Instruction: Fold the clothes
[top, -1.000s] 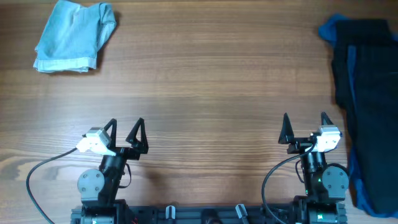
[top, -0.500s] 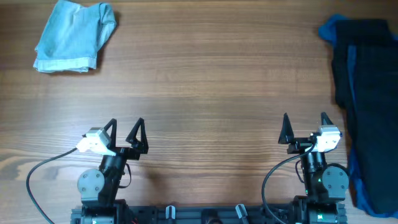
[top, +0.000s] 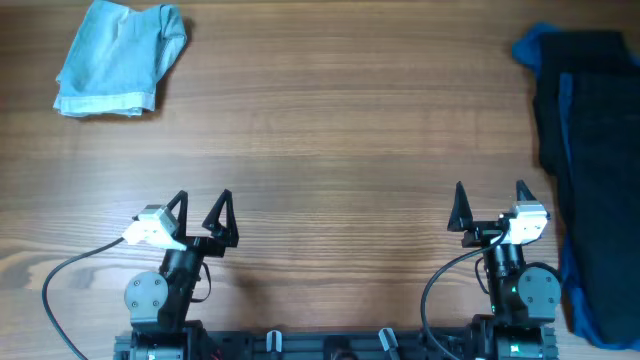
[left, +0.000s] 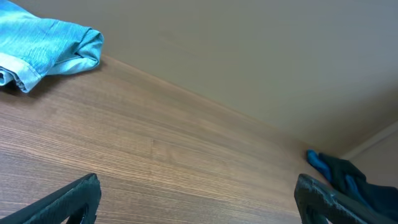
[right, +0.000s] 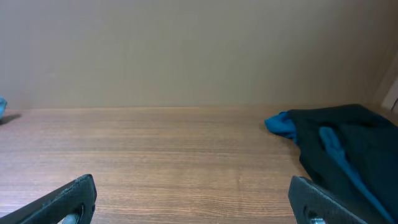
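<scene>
So both arms were parked at the bottom of the overhead frame, nothing in either of them. The left gripper had its jaws spread wide over bare wood, and the right gripper was spread just the same, maybe a touch wider. Neither was touching any fabric.

The pale blue denim garment sat bunched up in the upper left corner of the wooden table, hem seam showing along its lower edge, well apart from the left gripper. Over on the right edge of the frame was the dark navy garment, a long heap running from the top almost to the bottom. The royal blue garment peeked out at its upper left corner, looked to be lying under it. The right gripper was near that pile's left edge but apart from it.
</scene>
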